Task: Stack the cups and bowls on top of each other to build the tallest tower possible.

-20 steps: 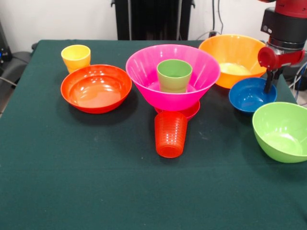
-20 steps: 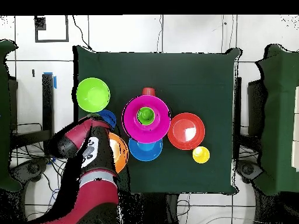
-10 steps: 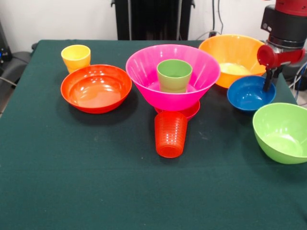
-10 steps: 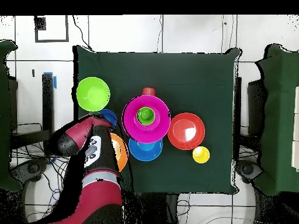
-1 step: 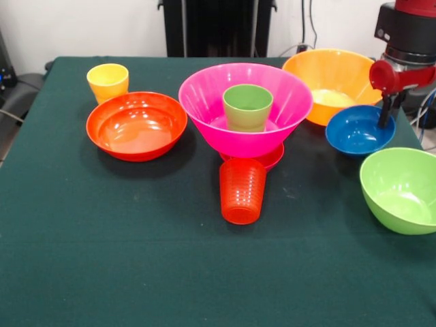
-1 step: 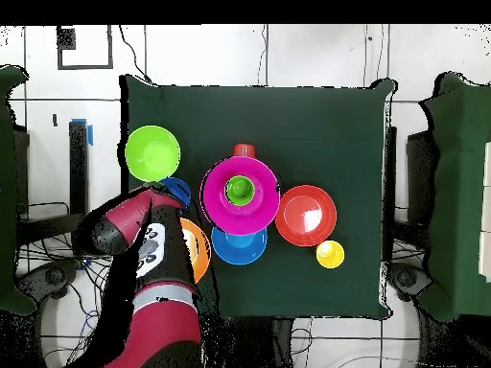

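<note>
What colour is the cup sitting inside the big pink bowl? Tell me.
Light green cup, clearest in the front view.

Robotics lab, not a home or kitchen. Evidence: red and black robot arm (image 6: 144, 287) fixed at one side of a table (image 5: 136, 272) covered in dark green cloth; loose cables (image 6: 134, 57) along the pale tiled floor (image 6: 316, 53); plain white wall (image 5: 82, 27) behind; black equipment rack (image 5: 218, 27) at the far edge; toy plastic bowls (image 5: 136, 126) laid out as test props.

- The medium blue bowl (image 6: 239, 246) is mostly hidden under the large pink bowl (image 6: 240, 195).
- The lime green bowl (image 5: 402, 189) is cut off at the right edge.
- The arm (image 6: 144, 278) covers much of the yellow-orange bowl (image 6: 198, 251).
</note>
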Motion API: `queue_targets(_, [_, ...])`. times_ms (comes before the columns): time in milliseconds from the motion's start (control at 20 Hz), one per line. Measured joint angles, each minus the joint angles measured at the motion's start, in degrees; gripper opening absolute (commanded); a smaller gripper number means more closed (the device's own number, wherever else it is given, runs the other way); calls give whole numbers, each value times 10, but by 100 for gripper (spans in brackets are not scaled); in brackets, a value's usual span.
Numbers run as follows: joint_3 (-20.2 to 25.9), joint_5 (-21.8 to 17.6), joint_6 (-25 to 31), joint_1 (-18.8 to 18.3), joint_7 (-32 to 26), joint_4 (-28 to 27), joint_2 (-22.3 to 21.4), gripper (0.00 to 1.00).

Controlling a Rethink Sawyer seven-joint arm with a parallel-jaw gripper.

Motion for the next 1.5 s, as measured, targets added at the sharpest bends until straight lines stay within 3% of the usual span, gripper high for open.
queue_targets(350, [1,19,27,-2,0,0,-31,0])
queue_targets(1500, [1,62,195,-2,0,-28,-181,0])
